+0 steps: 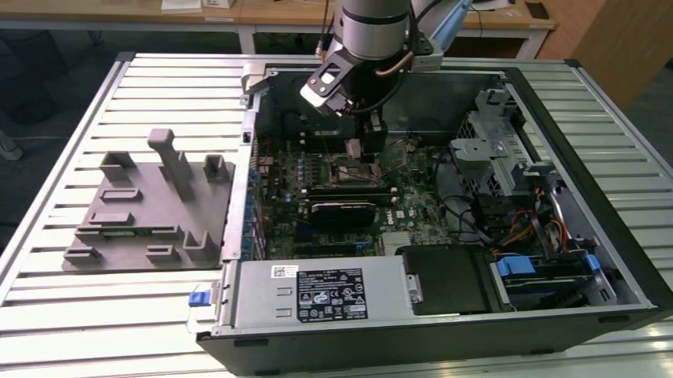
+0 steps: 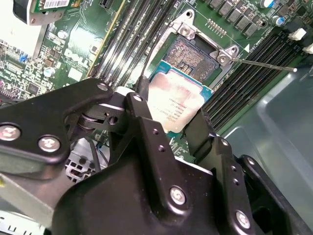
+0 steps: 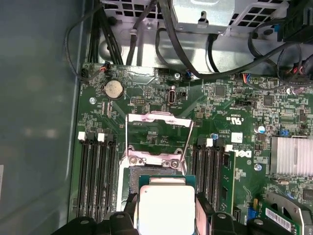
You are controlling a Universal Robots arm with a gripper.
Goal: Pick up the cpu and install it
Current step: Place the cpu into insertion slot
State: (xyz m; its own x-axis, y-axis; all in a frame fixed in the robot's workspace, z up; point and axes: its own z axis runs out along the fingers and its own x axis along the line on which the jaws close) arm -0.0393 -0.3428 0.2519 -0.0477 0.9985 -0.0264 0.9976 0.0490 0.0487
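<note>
- Gripper (image 2: 172, 111) jaws clenched on opposite edges of the cpu (image 2: 179, 104).
- Exterior view: gripper at 12 o'clock of the open socket (image 1: 352, 168); cpu not seated.

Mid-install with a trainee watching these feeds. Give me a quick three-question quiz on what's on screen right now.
1. True or false: the gripper is shut on the cpu.
2. The load frame of the socket is: A) closed over the cpu, B) raised open, C) missing.
3. Fill in: in the exterior view, the grey fixture lies on the ____ side of the computer case.
Key: 1 true; 2 B; 3 the exterior view's left.
</note>
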